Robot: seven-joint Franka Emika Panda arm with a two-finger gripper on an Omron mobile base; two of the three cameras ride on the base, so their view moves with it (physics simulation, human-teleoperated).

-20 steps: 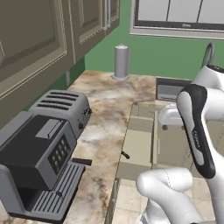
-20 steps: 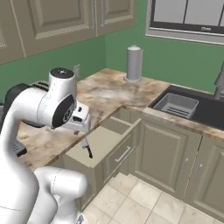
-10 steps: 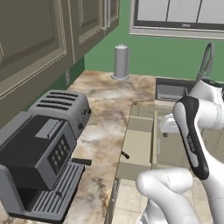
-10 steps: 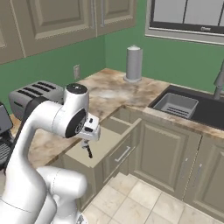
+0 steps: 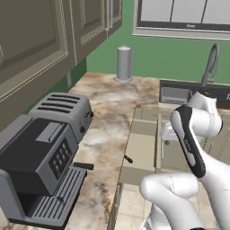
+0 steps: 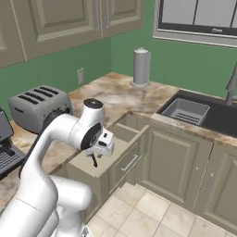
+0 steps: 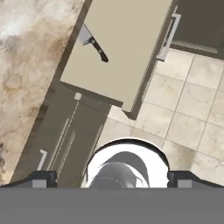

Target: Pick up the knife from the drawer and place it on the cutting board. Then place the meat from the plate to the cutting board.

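So the end effector was spread wide with nothing between its fingertips, hanging above the open drawer and looking down into it. From the right base view it sat just over the drawer's tan interior.

Inside the drawer was the knife, lying flat near one edge, the one next to the bench, black handle toward the middle and silver blade toward that edge. In the left base view you could only catch a bit of its dark handle poking out near the drawer's bench-side wall. The gripper wasn't touching it, well apart.

Nearest on the marbled bench in that view stood a grey coffee machine with a toaster just behind it. Further along, a sink was set into the bench, with a faucet over it. A grey cylinder, paper towel roll maybe, stood upright against the green wall.
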